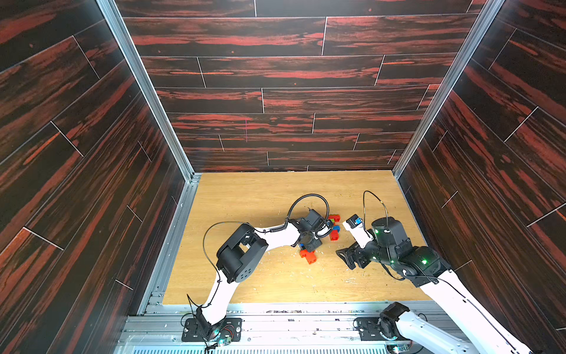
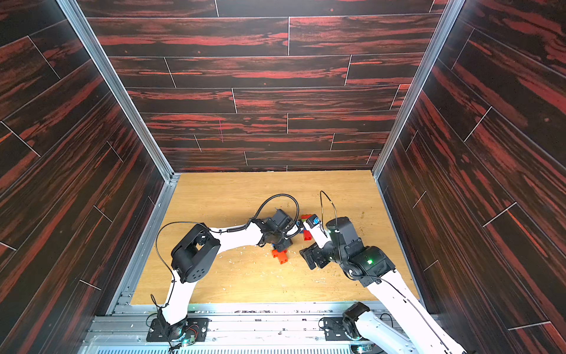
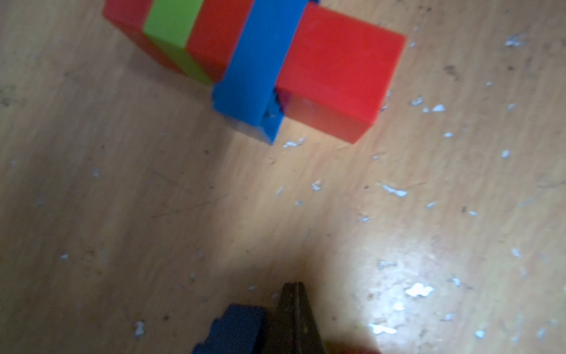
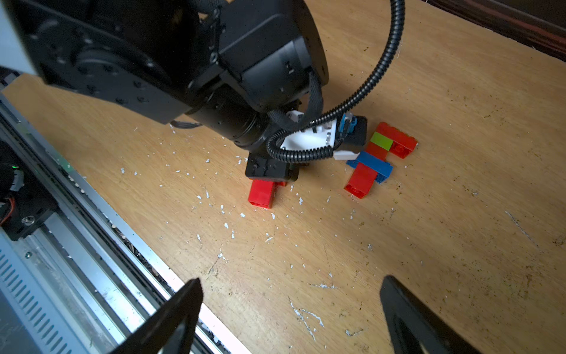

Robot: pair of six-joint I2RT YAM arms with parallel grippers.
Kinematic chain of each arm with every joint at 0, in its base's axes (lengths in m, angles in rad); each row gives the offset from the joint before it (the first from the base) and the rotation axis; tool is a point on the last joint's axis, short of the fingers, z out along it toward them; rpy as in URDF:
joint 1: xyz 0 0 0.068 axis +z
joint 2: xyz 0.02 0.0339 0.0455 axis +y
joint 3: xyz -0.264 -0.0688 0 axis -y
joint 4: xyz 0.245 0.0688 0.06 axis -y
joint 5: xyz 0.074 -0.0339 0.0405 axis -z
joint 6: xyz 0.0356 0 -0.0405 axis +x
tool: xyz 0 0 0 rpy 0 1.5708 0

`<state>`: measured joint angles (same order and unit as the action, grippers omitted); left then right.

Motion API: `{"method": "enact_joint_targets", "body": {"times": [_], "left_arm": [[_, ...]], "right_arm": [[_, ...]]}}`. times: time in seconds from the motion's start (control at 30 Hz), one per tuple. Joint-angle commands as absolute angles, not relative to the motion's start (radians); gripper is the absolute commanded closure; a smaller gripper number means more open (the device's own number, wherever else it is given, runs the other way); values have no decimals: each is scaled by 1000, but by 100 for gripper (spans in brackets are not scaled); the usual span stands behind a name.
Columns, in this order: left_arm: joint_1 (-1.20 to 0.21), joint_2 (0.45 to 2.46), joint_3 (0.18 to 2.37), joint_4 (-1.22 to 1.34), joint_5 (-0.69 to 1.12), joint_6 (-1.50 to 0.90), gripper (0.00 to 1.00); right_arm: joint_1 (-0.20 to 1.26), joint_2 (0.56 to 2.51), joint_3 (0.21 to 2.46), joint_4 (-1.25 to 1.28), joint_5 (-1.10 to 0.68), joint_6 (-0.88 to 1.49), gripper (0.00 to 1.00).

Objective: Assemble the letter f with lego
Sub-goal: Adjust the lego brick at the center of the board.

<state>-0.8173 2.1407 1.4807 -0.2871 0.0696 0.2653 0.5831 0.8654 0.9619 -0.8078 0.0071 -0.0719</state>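
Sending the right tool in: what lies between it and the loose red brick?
Only bare, flecked table between the open right tool and the red brick, as the right wrist view shows; the left tool sits over that brick.

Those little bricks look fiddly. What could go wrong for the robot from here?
The left gripper is shut beside a dark blue brick, not around it, so moving could shove it away. It also sits close to the joined bricks; a swing might knock them. The right gripper is open and apart, so nothing steadies them.
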Motion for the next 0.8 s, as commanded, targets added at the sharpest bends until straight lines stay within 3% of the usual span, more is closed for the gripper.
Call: {"method": "enact_joint_targets", "body": {"times": [0.0, 0.3, 0.77], "left_arm": [[-815, 2131, 1515, -320, 69, 296, 100], [-826, 1939, 1481, -301, 27, 263, 100], [-903, 1569, 1104, -282, -74, 15, 100]], "right_arm": [[581, 874, 987, -811, -15, -84, 6], [581, 886, 984, -790, -36, -87, 6], [581, 922, 1007, -779, -51, -124, 6]]}}
